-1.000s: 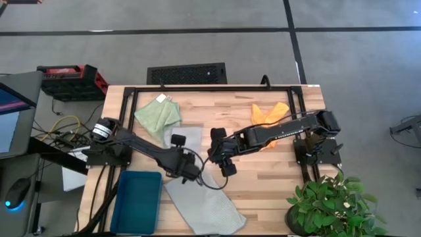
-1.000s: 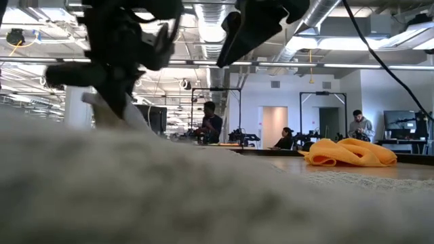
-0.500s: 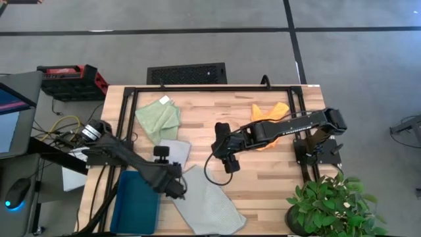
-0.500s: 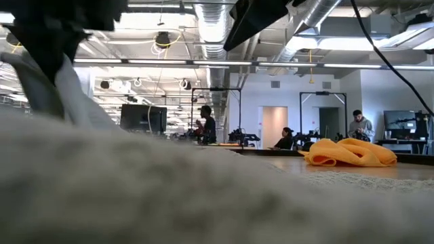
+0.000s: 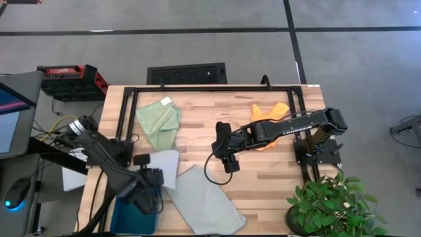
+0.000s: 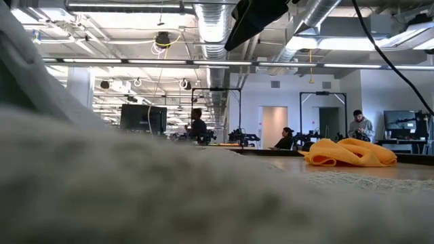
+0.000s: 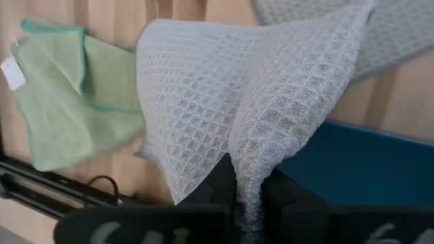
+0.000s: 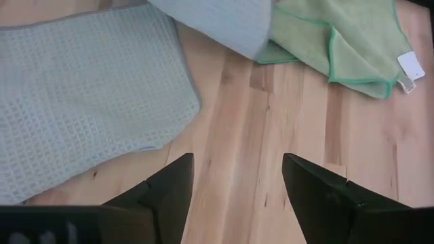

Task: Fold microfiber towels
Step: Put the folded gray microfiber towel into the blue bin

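My left gripper is over the teal bin, shut on a pale grey-blue towel, which also shows in the left wrist view. A second grey-blue towel lies flat near the table's front edge. The light green towel with its white tag lies at the far left. The orange towel lies crumpled at the far right. My right gripper is open and empty above bare wood at the table's middle. My left gripper pinches a bunched fold of the grey-blue towel between its two fingers. The fingers slant down toward the table's right. The towel fans out slack from the fingers toward the table's middle. Whether its far edge rests on the wood I cannot tell.
A black frame runs round the table's far side and ends. A potted plant stands at the near right corner. In the low view the flat grey towel fills the foreground. People show in the room behind.
My left gripper has gone toward the table's left and near edges, from the table's middle to above the teal bin, shut on the grey-blue towel. The towel has been drawn along with it, away from the green towel and off the middle of the table.
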{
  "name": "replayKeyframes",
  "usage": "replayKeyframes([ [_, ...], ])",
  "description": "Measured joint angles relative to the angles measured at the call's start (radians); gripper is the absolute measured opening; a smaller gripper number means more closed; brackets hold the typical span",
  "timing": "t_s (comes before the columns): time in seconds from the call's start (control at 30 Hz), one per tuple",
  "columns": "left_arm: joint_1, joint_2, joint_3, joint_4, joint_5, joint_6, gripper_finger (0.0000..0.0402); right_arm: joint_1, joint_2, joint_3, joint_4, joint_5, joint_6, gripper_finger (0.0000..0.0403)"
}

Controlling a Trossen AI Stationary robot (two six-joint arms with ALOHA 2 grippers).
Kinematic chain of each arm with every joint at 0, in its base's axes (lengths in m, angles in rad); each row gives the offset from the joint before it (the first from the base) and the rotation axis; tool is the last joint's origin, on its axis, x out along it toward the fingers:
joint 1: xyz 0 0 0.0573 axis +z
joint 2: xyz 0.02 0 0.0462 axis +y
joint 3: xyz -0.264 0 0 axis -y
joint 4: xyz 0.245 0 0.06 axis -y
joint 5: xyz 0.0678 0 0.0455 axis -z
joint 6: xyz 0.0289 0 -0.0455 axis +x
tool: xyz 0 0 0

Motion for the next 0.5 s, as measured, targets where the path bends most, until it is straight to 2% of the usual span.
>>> replayKeyframes([
  [0.33,-0.112,-0.003,0.0,0.02,0.116,-0.172,0.001,-0.003,0.0,0.0,-0.01,0.0,0.001,0.0249],
  [0.5,-0.16,-0.002,0.0,0.098,0.178,-0.239,0.0008,-0.009,0.0,0.0,-0.01,0.0,0.002,0.0249],
])
